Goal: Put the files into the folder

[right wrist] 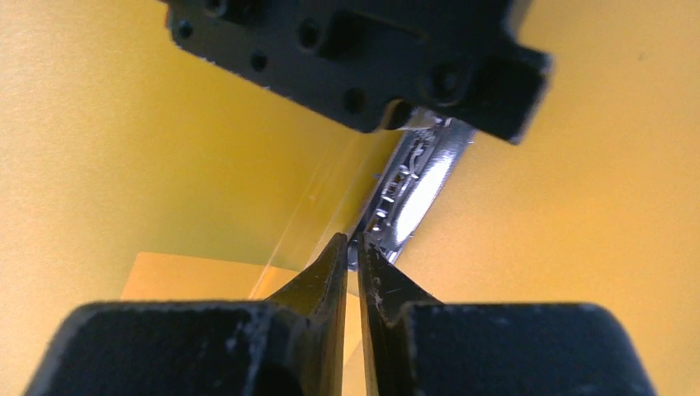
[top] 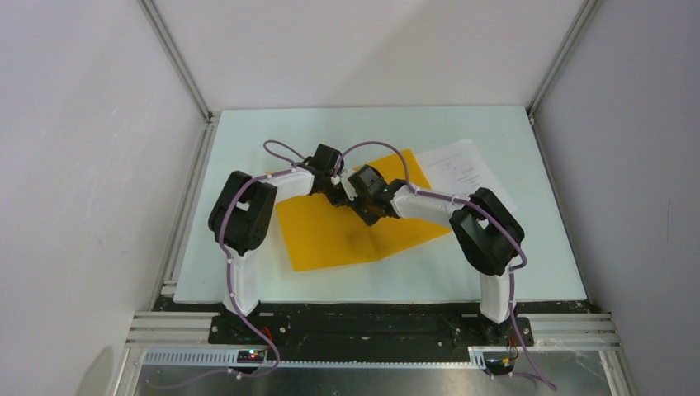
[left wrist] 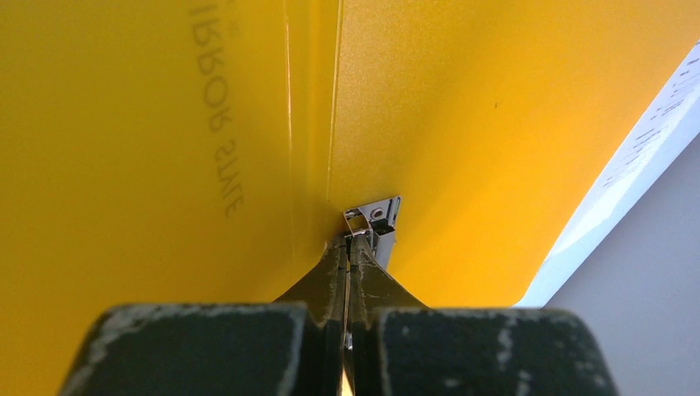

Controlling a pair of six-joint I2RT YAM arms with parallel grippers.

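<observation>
The folder (top: 330, 235) lies open on the table (top: 248, 132). The files (top: 466, 169) sit far right, not yet in. The left fingers (left wrist: 326, 280) are pressed together at the clip (left wrist: 376, 216), and the right fingers (right wrist: 326, 272) are nearly closed, perhaps nipping it.

**Top view:** Light is bright, even and diffuse, from overhead. The worktop (top: 512, 272) reads near white with no hot spots. The arms cast soft, faint shadows on the folder (top: 330, 239), darkest just below frame centre. A dim shadow lies on the wall at 7 o'clock. Focus is sharp throughout.

**Wrist views:** The folder surface is saturated and slightly grainy. The jaws at 6 o'clock are blurred. The metal clip (left wrist: 376, 216) shows small glints. In the right wrist view it flares white toward 1 o'clock.
</observation>
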